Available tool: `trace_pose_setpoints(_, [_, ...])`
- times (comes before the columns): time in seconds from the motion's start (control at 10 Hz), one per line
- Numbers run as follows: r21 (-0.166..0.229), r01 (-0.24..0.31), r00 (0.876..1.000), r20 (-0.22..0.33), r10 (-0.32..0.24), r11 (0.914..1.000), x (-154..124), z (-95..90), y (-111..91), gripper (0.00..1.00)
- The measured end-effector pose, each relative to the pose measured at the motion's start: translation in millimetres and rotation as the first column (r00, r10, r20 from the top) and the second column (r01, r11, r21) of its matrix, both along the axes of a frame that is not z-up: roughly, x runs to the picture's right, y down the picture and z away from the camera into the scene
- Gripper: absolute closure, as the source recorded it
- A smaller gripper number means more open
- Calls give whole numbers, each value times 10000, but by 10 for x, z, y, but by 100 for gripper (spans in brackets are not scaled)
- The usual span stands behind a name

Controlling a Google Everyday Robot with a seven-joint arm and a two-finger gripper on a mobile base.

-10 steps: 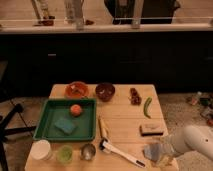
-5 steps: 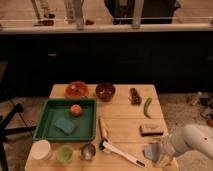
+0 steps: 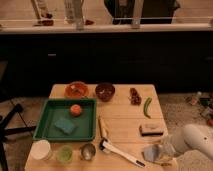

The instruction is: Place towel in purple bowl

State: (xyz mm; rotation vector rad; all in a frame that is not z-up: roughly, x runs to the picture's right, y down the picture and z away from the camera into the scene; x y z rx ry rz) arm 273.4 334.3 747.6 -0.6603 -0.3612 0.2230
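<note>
The towel is a pale grey-blue lumpy cloth lying at the table's front right corner. My gripper is down at the towel's right side, touching or right over it, at the end of the white arm that comes in from the right. The purple bowl stands at the back of the table, near the middle, dark inside, far from the towel.
An orange bowl sits left of the purple one. A green tray holds a teal sponge and an orange fruit. Three cups line the front left. A white-handled brush, a brown block and a green pepper lie nearby.
</note>
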Motion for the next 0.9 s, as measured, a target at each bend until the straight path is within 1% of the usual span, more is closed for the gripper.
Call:
trace_pose_setpoints(0.1, [8, 0, 10000, 17, 0, 10000, 0, 3, 0, 63])
trace_pose_setpoints(0.3, [-4, 15, 10000, 47, -15, 10000, 4, 3, 10, 84])
trace_pose_setpoints(0.4, [2, 18, 10000, 47, -18, 10000, 6, 2, 10, 91])
trace_pose_setpoints(0.5, [31, 16, 10000, 25, -16, 10000, 15, -7, 8, 99])
trace_pose_setpoints(0.8, [302, 41, 10000, -82, -38, 9995, 33, -72, -61, 100])
trace_pose_setpoints(0.9, [548, 32, 9998, -183, -22, 9985, 56, -150, -162, 100])
